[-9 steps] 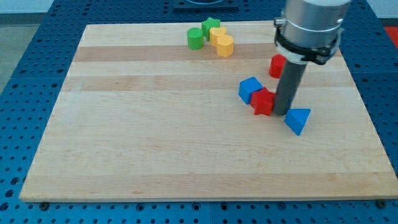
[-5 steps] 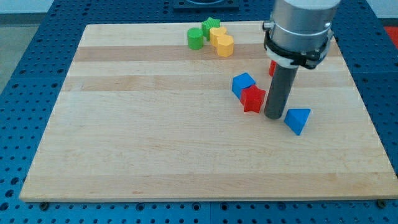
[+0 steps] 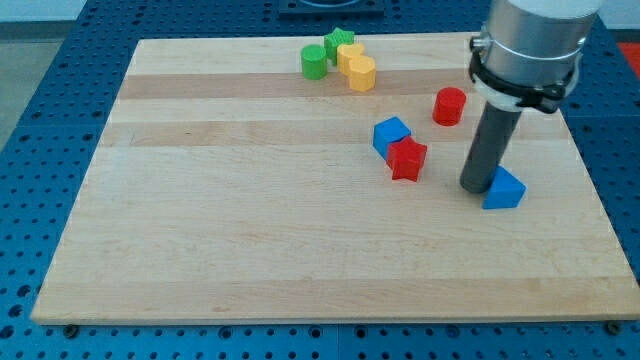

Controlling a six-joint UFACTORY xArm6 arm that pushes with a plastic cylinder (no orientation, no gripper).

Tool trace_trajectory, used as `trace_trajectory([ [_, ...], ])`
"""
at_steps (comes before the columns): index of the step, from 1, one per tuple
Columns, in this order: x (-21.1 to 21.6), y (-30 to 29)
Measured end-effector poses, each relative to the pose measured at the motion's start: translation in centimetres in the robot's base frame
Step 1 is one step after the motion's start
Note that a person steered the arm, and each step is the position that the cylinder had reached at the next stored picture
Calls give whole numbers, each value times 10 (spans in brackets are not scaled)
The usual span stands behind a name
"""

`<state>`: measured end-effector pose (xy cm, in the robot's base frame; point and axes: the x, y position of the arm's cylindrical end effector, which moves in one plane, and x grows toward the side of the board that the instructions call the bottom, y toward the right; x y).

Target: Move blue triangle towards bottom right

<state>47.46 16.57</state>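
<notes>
shifted right, my tip (image 3: 476,188) touches blue triangle (image 3: 505,189); bare board (image 3: 300,260) below; no claw visible.

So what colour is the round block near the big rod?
Red: the round red block shows best in the camera view, toward the view's top from my tip.
</notes>
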Motion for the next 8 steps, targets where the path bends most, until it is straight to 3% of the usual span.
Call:
trace_trajectory([
  [3,-7,43],
  [5,33,44],
  [8,13,75],
])
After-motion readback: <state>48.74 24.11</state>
